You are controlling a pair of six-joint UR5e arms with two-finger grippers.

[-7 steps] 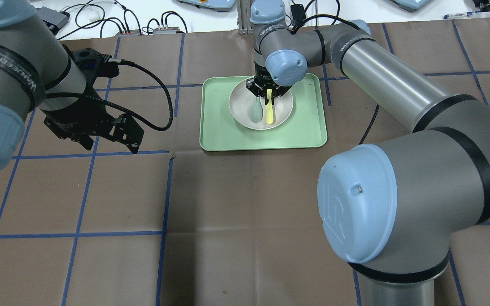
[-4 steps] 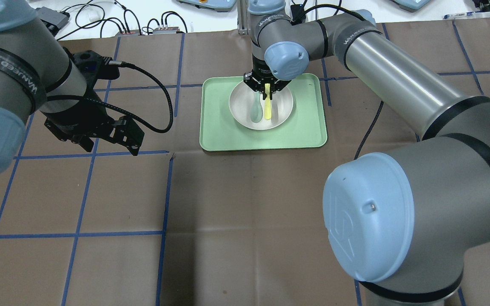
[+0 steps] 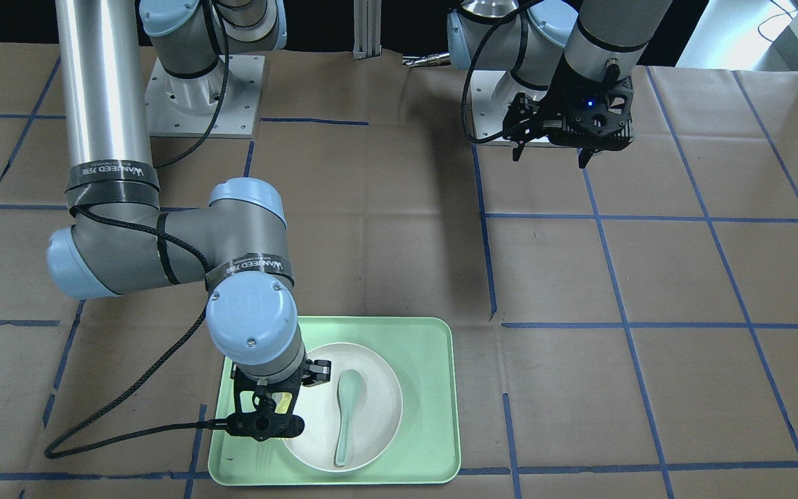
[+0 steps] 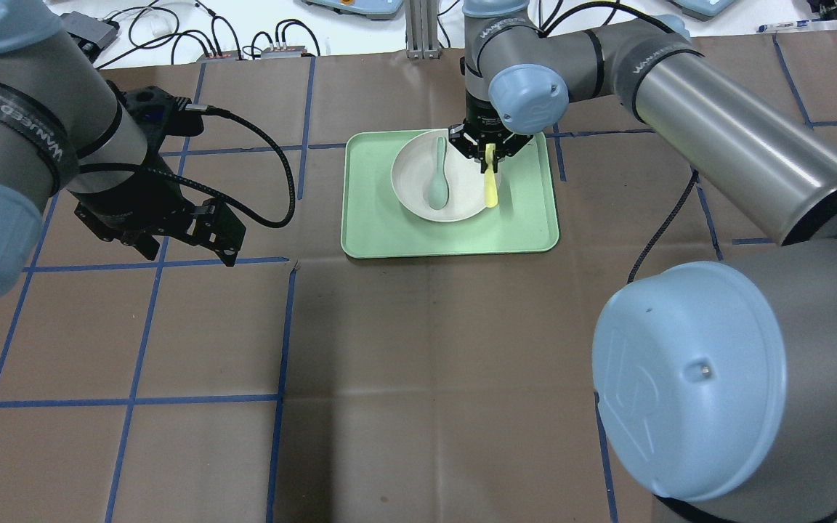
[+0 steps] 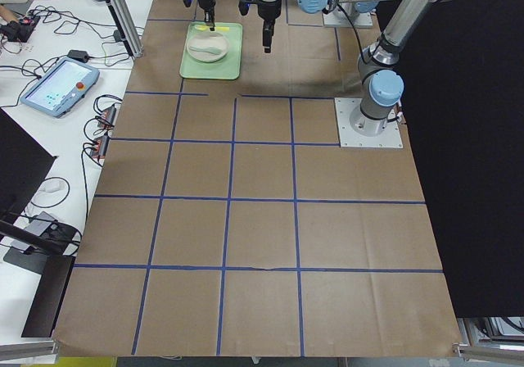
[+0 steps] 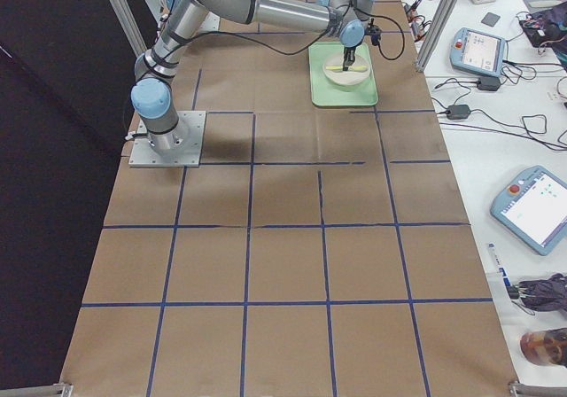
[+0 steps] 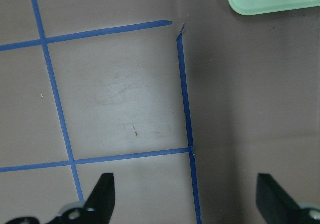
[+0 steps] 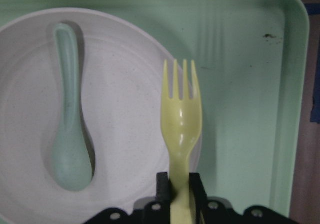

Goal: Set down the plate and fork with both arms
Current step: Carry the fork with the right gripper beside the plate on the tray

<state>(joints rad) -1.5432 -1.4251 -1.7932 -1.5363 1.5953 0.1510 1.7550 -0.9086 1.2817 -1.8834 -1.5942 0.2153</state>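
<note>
The off-white plate (image 4: 413,181) sits in the mint-green tray (image 4: 527,225) at the far middle of the table. My right gripper (image 4: 488,156) is shut on the handle of the pale-yellow fork (image 4: 490,187) and holds it above the plate's right rim. In the right wrist view the fork (image 8: 181,119) points its tines away, over the edge of the plate (image 8: 125,134) and the tray (image 8: 240,84). My left gripper (image 4: 189,250) hangs open and empty above the bare table, left of the tray. Its fingers (image 7: 102,194) stand wide apart.
A grey-green spoon (image 4: 437,178) lies in the plate, left of the fork, and also shows in the right wrist view (image 8: 70,134). Brown paper with blue tape lines covers the table. Cables and tablets lie beyond the far edge.
My right gripper has carried the fork to the right, from above the plate's middle to above its right rim, uncovering the spoon. The left arm has not moved.
</note>
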